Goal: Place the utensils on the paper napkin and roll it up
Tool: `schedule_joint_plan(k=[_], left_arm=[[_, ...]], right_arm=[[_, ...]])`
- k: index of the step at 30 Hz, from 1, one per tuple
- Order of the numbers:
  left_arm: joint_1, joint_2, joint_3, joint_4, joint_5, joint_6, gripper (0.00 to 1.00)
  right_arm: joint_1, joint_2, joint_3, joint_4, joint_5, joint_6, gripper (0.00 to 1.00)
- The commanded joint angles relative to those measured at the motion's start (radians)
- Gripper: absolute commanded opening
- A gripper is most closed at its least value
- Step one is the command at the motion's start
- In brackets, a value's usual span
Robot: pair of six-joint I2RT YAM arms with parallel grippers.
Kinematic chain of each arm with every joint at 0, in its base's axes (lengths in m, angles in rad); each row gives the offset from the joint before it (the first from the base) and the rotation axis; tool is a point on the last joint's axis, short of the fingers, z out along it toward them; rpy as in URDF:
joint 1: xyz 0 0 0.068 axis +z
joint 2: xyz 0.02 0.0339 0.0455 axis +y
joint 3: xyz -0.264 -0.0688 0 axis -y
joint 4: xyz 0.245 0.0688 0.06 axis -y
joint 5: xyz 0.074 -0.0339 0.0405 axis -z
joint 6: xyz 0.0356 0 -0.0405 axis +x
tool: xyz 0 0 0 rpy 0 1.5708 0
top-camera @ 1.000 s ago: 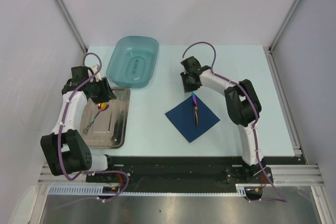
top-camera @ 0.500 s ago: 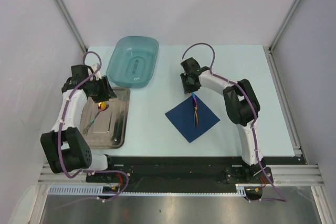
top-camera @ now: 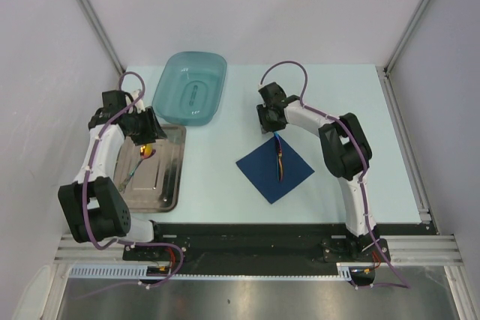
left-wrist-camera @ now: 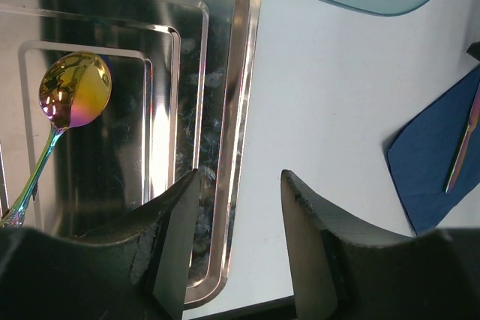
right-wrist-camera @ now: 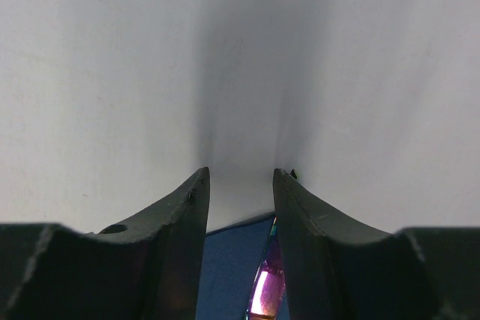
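Left gripper (left-wrist-camera: 240,185) gapes empty over the tray (left-wrist-camera: 245,73) rim — right gripper (right-wrist-camera: 240,177) likewise, at the paper napkin (right-wrist-camera: 225,275) far corner.

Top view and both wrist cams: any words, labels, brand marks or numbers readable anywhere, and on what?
No readable text in any view.
Teal tub: a small moulded mark on its floor, too small to read.
Metal tray, paper napkin, spoon: no print visible.
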Motion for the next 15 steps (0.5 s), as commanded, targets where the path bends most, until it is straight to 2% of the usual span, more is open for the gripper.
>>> schedule_joint_plan(k=[1,15], left_arm=[[0.01,0.005,0.046,-0.005,0.012,-0.005,0.52],[0.03,0.025,0.039,-0.003,-0.004,-0.025,0.55]], right_arm=[[-0.011,-0.017,-0.029,-0.022,0.037,-0.001,0.45],[-0.018,-0.038,-0.046,-0.025,0.036,-0.004,0.54]])
